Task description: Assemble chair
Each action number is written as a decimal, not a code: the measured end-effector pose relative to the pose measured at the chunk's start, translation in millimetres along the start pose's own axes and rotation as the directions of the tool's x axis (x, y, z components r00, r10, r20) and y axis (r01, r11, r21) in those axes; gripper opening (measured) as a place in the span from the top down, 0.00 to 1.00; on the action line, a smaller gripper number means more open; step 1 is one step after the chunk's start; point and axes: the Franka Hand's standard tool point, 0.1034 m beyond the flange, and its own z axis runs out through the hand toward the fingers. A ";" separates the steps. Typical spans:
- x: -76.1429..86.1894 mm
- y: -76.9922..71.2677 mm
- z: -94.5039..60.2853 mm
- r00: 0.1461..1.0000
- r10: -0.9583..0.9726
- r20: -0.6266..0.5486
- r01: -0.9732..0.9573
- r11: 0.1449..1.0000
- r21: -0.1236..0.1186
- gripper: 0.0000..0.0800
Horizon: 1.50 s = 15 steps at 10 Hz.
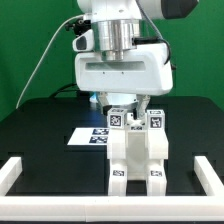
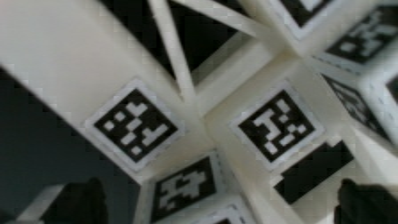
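Observation:
The chair [image 1: 136, 150] stands upright in the middle of the black table, a blocky white assembly with black-and-white tags on its top cubes and lower legs. My gripper [image 1: 128, 103] hangs straight over its top, close to the tagged cubes. In the wrist view the chair's tagged bars [image 2: 267, 125] fill the picture at close range. My gripper [image 2: 217, 200] is open there, with the dark fingers [image 2: 80, 200] far apart on either side of a tagged part. I see no finger pressed against the part.
The marker board [image 1: 88, 137] lies flat on the table, towards the exterior view's left of the chair. White border rails [image 1: 20, 172] frame the table at both sides and along the front. A green backdrop and a cable hang behind.

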 end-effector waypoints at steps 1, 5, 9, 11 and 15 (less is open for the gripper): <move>0.1 0.1 0.0 0.995 -0.100 0.000 0.100 0.995 0.000 0.19; 2.8 1.1 0.4 0.987 -0.162 -0.001 0.162 0.987 -0.002 0.33; 2.4 0.8 0.8 0.990 0.141 -0.001 -0.141 0.990 0.000 0.64; 2.3 0.5 0.8 0.941 0.337 0.000 -0.337 0.941 0.001 0.64; 8.5 -2.5 1.4 0.679 0.734 0.008 -0.734 0.679 -0.001 0.64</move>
